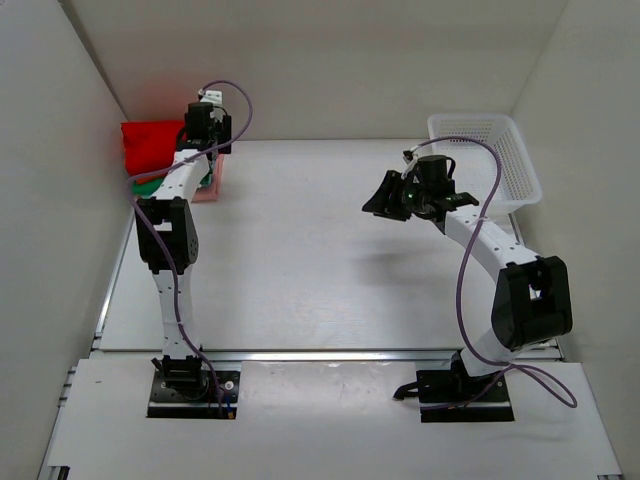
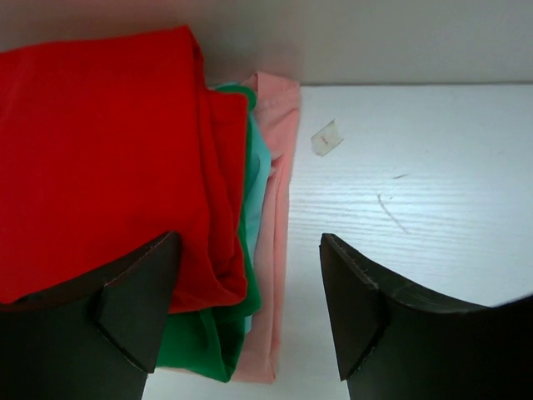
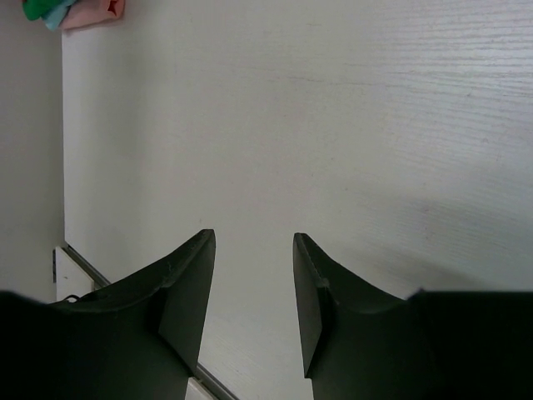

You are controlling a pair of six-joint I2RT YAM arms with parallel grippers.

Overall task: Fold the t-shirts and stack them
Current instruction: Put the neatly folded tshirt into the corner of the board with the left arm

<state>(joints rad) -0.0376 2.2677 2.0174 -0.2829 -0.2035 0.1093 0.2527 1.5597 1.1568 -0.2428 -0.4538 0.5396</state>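
Observation:
A stack of folded t-shirts lies at the far left corner of the table. The red t-shirt [image 2: 100, 150] is on top, also in the top view [image 1: 150, 145]. The green t-shirt [image 2: 204, 337] lies under it and the pale pink t-shirt [image 2: 275, 250] at the bottom, its edge showing in the top view [image 1: 212, 186]. The orange t-shirt is not visible. My left gripper [image 2: 250, 250] is open and empty, hovering over the stack's right edge [image 1: 205, 125]. My right gripper [image 3: 254, 242] is open and empty above bare table [image 1: 385, 197].
A white mesh basket [image 1: 485, 160] stands at the far right. White walls close in the left, back and right sides. A small piece of tape [image 2: 326, 138] lies on the table near the stack.

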